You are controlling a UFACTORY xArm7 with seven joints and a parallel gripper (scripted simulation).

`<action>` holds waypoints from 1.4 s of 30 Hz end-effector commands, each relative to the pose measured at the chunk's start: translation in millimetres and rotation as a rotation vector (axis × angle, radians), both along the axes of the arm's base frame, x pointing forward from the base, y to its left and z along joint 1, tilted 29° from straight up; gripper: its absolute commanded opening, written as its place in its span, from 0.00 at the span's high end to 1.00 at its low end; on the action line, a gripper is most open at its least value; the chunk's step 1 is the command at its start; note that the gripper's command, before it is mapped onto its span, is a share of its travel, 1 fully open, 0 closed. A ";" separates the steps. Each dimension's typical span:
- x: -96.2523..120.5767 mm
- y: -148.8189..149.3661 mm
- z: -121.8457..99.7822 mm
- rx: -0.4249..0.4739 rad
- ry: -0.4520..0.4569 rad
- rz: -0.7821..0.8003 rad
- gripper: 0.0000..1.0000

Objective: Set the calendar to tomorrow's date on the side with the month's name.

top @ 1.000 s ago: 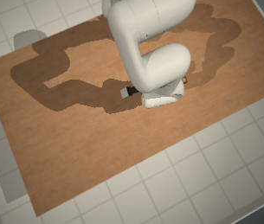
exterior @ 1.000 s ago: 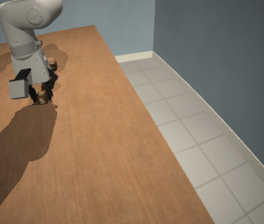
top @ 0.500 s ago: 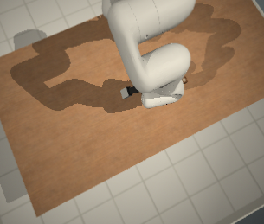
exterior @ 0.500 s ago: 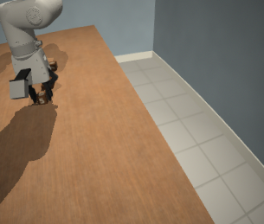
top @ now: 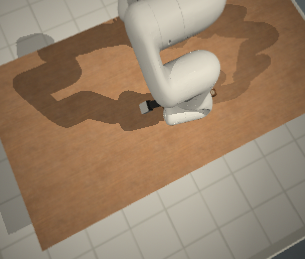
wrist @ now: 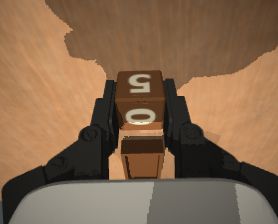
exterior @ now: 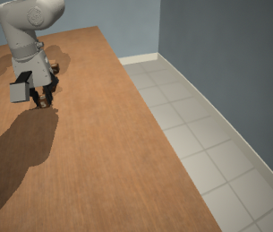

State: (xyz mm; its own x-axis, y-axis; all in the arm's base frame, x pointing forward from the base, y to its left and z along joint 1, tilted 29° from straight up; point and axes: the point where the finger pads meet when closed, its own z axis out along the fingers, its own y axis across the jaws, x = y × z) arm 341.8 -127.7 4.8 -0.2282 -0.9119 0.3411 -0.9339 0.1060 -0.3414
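Note:
In the wrist view my gripper [wrist: 140, 94] has both dark fingers pressed against the sides of a brown number cube [wrist: 140, 102]. The cube shows a white 0 on top and a white 5 on the face toward the camera. It sits low over the wooden table [wrist: 40, 100]. A second brown block [wrist: 142, 159] lies between the finger bases, nearer the camera; I cannot read its faces. In the exterior view the gripper [exterior: 44, 101] reaches down to the table top, with the cube only a small brown patch between the fingers. In the top view the arm [top: 179, 56] hides the gripper and cube.
A small brown object [exterior: 55, 66] [top: 213, 92] peeks out behind the arm; it is mostly hidden. The table's right edge [exterior: 129, 86] runs along a tiled floor. Dark arm shadows lie across the wood.

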 end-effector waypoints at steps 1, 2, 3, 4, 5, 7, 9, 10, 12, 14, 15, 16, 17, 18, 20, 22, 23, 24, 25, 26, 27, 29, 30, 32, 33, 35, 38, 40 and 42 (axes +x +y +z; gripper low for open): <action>0.6 0.3 0.3 0.000 -0.001 0.001 0.71; 0.6 0.3 0.3 0.000 -0.001 0.001 0.71; 0.6 0.3 0.3 0.000 -0.001 0.001 0.71; 0.6 0.3 0.3 0.000 -0.001 0.001 0.71; 0.6 0.3 0.3 0.000 -0.001 0.001 0.71; 0.6 0.3 0.3 0.000 -0.001 0.001 0.71; 0.6 0.3 0.3 0.000 -0.001 0.001 0.71; 0.6 0.3 0.3 0.000 -0.001 0.001 0.71; 0.6 0.3 0.3 0.000 -0.001 0.001 0.71; 0.6 0.3 0.3 0.000 -0.001 0.001 0.71; 0.6 0.3 0.3 0.000 -0.001 0.001 0.71; 0.6 0.3 0.3 0.000 -0.001 0.001 0.71; 0.6 0.3 0.3 0.000 -0.001 0.001 0.71; 0.6 0.3 0.3 0.000 -0.001 0.001 0.71; 0.6 0.3 0.3 0.000 -0.001 0.001 0.71; 0.6 0.3 0.3 0.000 -0.001 0.001 0.71; 0.6 0.3 0.3 0.000 -0.001 0.001 0.71; 0.6 0.3 0.3 0.000 -0.001 0.001 0.71; 0.6 0.3 0.3 0.000 -0.001 0.001 0.71; 0.6 0.3 0.3 0.000 -0.001 0.001 0.71; 0.6 0.3 0.3 0.000 -0.001 0.001 0.71; 0.6 0.3 0.3 0.000 -0.001 0.001 0.71; 0.6 0.3 0.3 0.000 -0.001 0.001 0.71; 0.5 0.3 0.3 0.000 -0.001 0.001 0.71; 0.5 0.3 0.3 0.000 -0.001 0.001 0.71; 0.4 0.6 0.9 0.000 -0.001 0.001 0.71; -0.7 2.1 4.3 0.000 -0.001 0.001 0.71; -2.1 4.1 8.7 0.000 -0.001 0.001 0.71; -4.0 6.9 14.8 0.000 -0.001 0.001 0.71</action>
State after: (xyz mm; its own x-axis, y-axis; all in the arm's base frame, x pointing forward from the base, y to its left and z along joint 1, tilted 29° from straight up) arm 340.2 -125.5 9.8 -0.2282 -0.9122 0.3402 -0.9340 0.1064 -0.3410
